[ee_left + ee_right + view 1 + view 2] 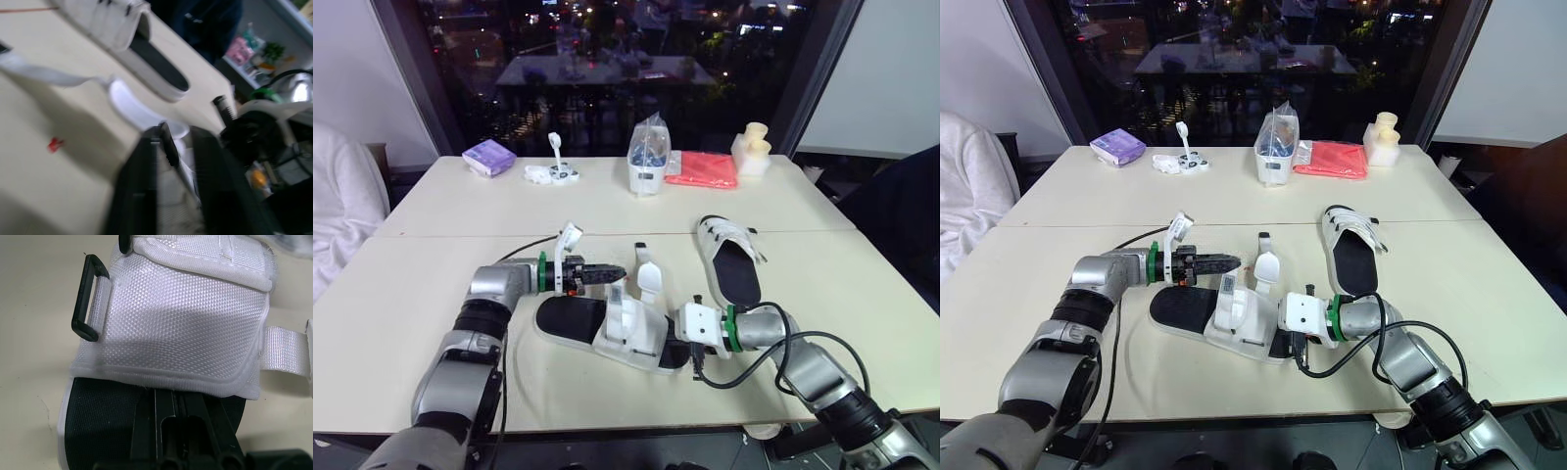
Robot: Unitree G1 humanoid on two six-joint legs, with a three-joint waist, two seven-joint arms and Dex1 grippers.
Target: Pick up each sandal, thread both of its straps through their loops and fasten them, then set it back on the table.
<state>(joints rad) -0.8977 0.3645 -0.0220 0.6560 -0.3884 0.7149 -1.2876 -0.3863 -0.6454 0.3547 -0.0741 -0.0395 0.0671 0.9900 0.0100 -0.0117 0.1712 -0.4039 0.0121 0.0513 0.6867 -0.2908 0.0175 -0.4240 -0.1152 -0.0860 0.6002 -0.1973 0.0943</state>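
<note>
Near sandal (573,321) flat on the table (862,323) at centre front, long axis about 10-to-4, open black footbed toward 10, white upper (186,323) toward 4. Black loop (89,297) on one flank of the upper, nothing threaded through it. Loose strap (647,277) with a rounded tip lying on the table at 12 o'clock from the upper, unfastened.

Left gripper (607,274) just beside the upper at its 11 o'clock, pointing toward 3, so the strap tip sits straight ahead of it and very near. Slightly open and closing, nothing held yet. Nearer arm for the strap by judgement, since the coming move turns on closing the fingers on the upright strap already between them.

Right gripper (166,411) at the sandal's 4 o'clock end, pointing toward 9, fingers pressed together and lying on the footbed with tips tucked under the upper's edge. Probably steadying the sandal, not pinching it.

Second sandal (734,262) at 2 o'clock from the first, well apart, long axis about 11-to-5.

Far half of the table: clear bag (647,157) upright at 12 o'clock with bluish contents, too small to name. Purple packet (489,157) at 10 o'clock, shut, contents unseen. Red pouch (703,169) flat just beside the bag.
</note>
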